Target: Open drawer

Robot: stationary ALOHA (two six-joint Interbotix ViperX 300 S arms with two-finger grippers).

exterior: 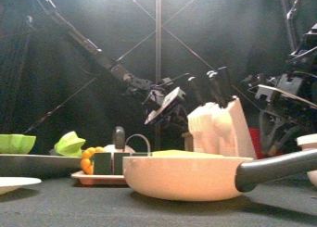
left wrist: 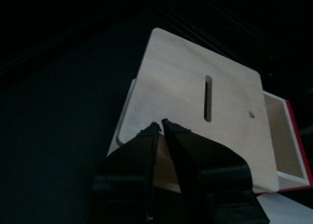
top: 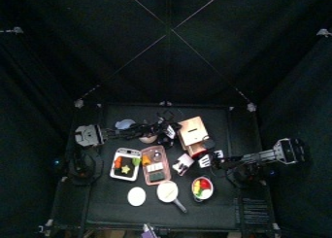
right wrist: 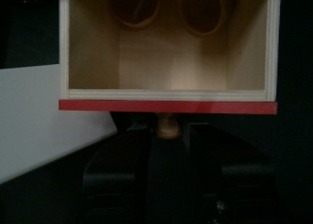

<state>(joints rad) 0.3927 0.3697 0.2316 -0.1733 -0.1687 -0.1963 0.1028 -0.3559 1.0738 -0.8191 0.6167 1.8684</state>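
Drawer pulled out, both arms at the cabinet

From the left, I have the left gripper (left wrist: 163,136) pressed against the plain back corner of the drawer cabinet (top: 196,131), its jaws together at the tips, I judge to brace the box so it cannot slide while the other arm pulls. The cabinet sits right of the table's (top: 111,119) middle, toward the far side, behind the tray of food (top: 126,161) and the bowls. On the right, the right gripper (right wrist: 167,129) has its jaws clamped on the small knob (right wrist: 167,127) under the red-edged front (right wrist: 167,105), and the wrist camera looks straight into the open compartment.
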